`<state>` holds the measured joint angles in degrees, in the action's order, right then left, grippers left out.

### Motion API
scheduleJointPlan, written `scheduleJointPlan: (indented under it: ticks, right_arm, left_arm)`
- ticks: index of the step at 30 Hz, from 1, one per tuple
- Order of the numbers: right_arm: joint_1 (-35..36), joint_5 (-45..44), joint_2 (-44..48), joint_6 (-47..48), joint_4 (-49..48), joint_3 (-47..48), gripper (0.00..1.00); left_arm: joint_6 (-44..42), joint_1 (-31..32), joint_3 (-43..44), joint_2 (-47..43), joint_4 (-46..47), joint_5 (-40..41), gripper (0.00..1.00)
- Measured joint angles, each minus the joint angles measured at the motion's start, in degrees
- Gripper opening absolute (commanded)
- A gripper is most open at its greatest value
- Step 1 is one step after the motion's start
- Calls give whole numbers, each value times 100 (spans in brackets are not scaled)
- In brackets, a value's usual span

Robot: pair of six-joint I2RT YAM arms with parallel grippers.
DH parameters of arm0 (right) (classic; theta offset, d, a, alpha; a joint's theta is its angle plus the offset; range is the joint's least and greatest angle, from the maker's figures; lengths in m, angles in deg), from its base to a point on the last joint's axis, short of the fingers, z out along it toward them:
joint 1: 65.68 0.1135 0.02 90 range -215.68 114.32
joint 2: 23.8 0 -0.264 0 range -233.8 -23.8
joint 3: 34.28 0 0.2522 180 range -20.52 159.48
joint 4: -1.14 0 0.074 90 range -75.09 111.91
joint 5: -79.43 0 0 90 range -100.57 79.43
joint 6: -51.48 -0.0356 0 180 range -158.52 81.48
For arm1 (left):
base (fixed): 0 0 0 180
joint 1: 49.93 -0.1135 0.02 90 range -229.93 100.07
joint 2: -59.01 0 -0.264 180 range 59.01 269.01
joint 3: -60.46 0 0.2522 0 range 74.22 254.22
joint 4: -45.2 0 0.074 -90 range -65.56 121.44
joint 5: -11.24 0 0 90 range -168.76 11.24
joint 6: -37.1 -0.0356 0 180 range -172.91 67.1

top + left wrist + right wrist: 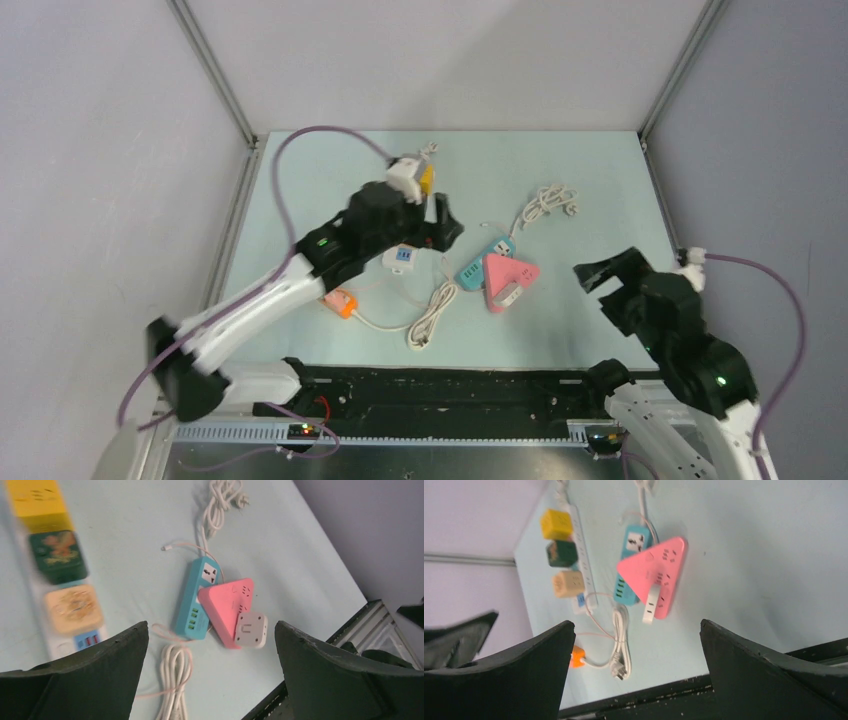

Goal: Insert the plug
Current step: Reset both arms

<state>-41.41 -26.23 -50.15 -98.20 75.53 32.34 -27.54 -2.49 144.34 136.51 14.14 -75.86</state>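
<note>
The left gripper is seen with its fingers spread wide and closed on nothing. Just ahead of it, framed between the two fingertips, a pink power strip is laid on the table, and the white plug is seated on the strip's nearest corner. A blue power strip is partly overlapped by the pink one, on the side of the finger at the view's left, and a coiled white cable lies closer to that finger. Further that way, a long white strip carrying a yellow cube, a green cube and a beige cube is blurred. The right gripper is likewise opened wide, held well apart from the plug, which is seen ahead between its fingers.
</note>
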Motion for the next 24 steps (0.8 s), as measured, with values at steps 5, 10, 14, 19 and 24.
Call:
scheduleJointPlan:
  ticks: [5,10,14,19,24]
  right_arm:
    - [-52,-673,302,468,634,1163,100]
    - [-52,-1414,387,922,1268,2170,100]
    - [-52,-1849,527,1196,1521,2715,100]
    - [-52,-2306,629,1534,1620,3209,99]
    - [-42,-2424,629,1705,1622,3375,100]
  left_arm:
    - [-52,0,-1314,-2608,-177,651,100]
    - [63,0,-1985,-4627,-785,1257,100]
    - [164,0,-2063,-5626,-1473,1674,100]
    - [157,0,-1943,-6179,-2173,1912,100]
    - [157,0,-1707,-6310,-2551,2006,100]
